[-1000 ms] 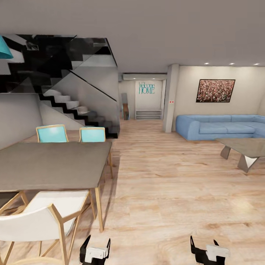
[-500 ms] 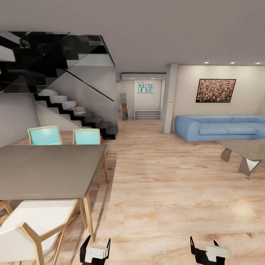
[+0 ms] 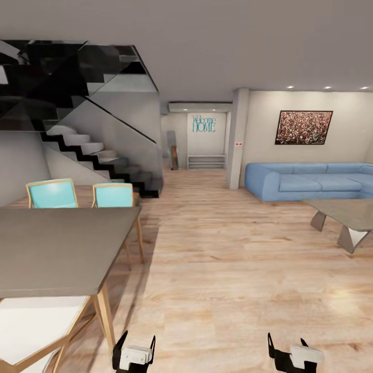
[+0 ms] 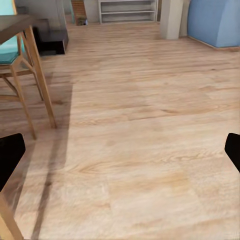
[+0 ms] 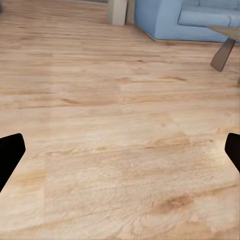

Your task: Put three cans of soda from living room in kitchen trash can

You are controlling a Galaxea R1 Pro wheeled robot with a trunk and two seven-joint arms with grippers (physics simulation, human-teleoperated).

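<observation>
1. Living room (image 3: 223,248) spreads ahead on a warm wood-plank floor; a light blue sofa (image 3: 305,181) stands at the far right against the wall, with a grey coffee tabletop (image 3: 347,212) just in front of it.
2. Grey dining tabletop (image 3: 57,248) sits at the left, two turquoise chairs (image 3: 83,196) behind it; a black staircase (image 3: 98,160) rises beyond.
3. Left end effector (image 3: 133,346) and right end effector (image 3: 286,346) hang low over bare floor; both spread wide, gripping nothing.
</observation>
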